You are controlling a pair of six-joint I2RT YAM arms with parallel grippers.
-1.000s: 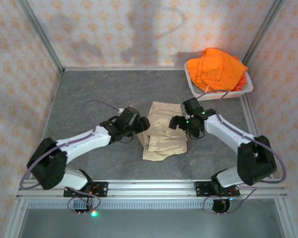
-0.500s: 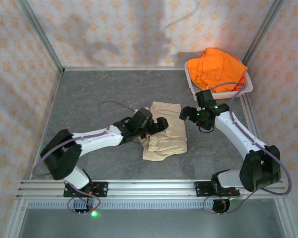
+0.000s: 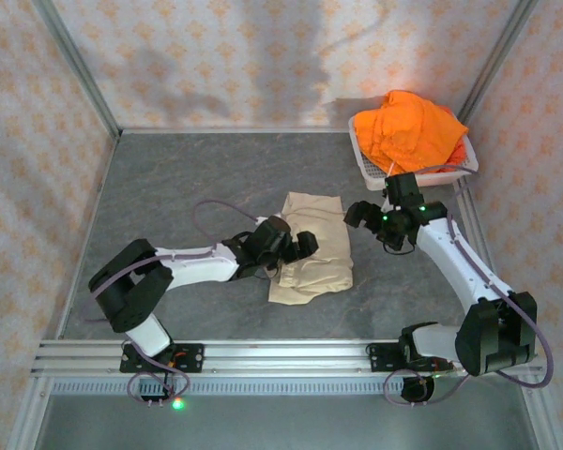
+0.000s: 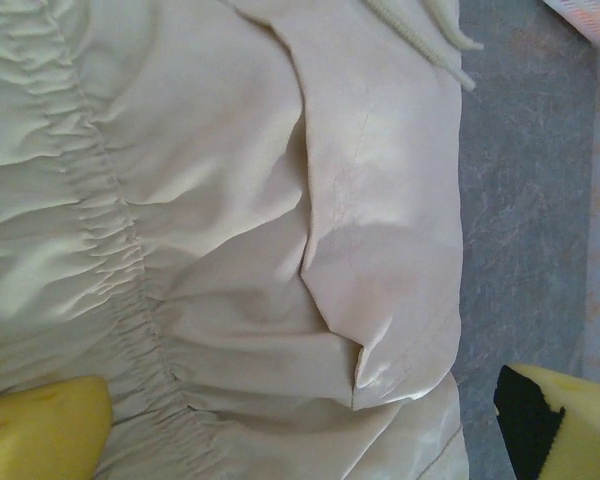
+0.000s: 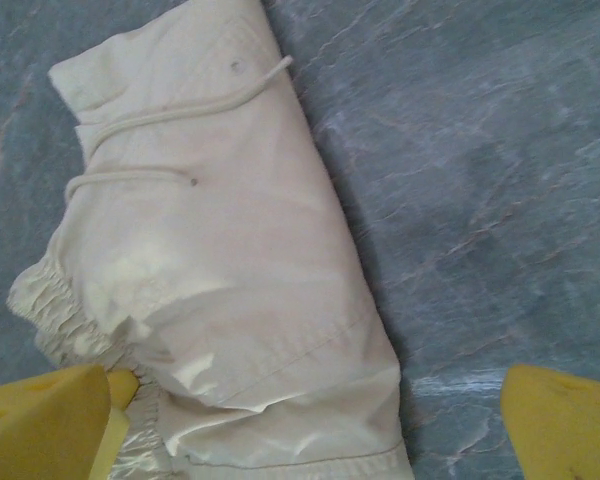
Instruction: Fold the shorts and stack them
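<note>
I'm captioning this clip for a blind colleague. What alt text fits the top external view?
Folded beige shorts lie in the middle of the grey table, the left gripper open over their left side and the right gripper open just off their right side. Orange shorts are heaped in a white mesh basket at the far right corner.

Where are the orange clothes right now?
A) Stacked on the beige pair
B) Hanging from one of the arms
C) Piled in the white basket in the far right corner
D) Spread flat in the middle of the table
C: the orange shorts sit heaped in the white basket at the far right corner, apart from the beige shorts lying mid-table.
</note>
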